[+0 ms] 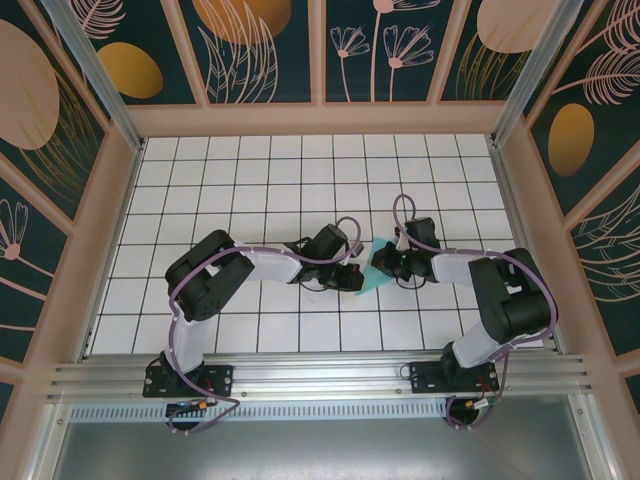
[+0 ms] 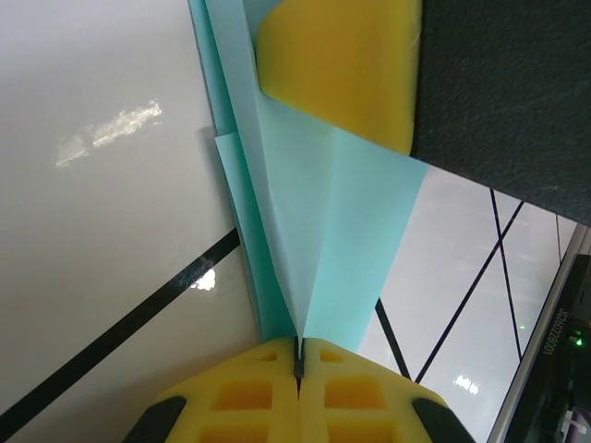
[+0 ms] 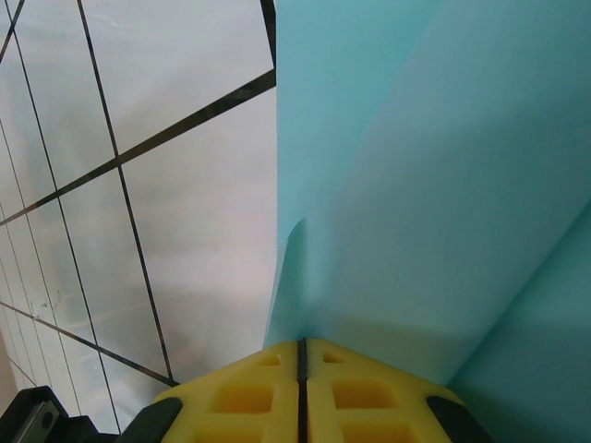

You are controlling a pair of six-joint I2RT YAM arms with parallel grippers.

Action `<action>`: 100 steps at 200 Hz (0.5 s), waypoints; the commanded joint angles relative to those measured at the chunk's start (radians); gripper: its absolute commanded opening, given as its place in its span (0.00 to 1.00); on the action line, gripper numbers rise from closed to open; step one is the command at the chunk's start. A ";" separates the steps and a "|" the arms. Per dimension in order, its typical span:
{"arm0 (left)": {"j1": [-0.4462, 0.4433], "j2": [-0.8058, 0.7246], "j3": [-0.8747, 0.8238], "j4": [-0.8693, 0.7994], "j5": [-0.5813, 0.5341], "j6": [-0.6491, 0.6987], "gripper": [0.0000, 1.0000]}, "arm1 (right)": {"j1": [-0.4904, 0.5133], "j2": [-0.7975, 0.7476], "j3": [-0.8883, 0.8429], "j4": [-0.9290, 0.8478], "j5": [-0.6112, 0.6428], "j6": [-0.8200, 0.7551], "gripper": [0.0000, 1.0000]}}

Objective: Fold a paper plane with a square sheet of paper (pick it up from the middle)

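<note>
**Q:** Where is the paper (image 1: 371,268), and how is it held?

**A:** Over the middle of the table (image 1: 250,170), between the two arms. The left claw (image 2: 298,365) is closed on the folded layers; the right claw is still slightly open.

**Q:** What does this fold call for?

**A:** Probably an even pinch from both sides. Line the layers up along the ridge and pull gently, since thin paper slips or tears.

Plain light turquoise paper (image 2: 314,231), yellow pincer pads (image 3: 369,392), white desk (image 1: 300,170) gridded in black, dark teal walls (image 1: 270,50) with peach plants.
</note>
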 commanded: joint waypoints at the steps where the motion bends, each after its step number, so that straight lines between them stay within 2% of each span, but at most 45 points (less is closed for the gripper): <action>1: 0.000 0.029 0.002 -0.064 0.006 0.020 0.00 | -0.013 -0.026 -0.021 -0.006 -0.010 -0.001 0.12; 58: -0.001 0.026 0.005 -0.103 -0.058 0.048 0.00 | -0.041 -0.179 0.014 -0.075 -0.042 -0.002 0.17; 90: -0.002 -0.038 -0.002 -0.112 -0.172 0.078 0.00 | -0.078 -0.255 -0.028 -0.123 -0.009 -0.004 0.18; 100: -0.005 -0.061 -0.003 -0.131 -0.238 0.086 0.00 | -0.093 -0.278 -0.041 -0.132 -0.008 -0.002 0.19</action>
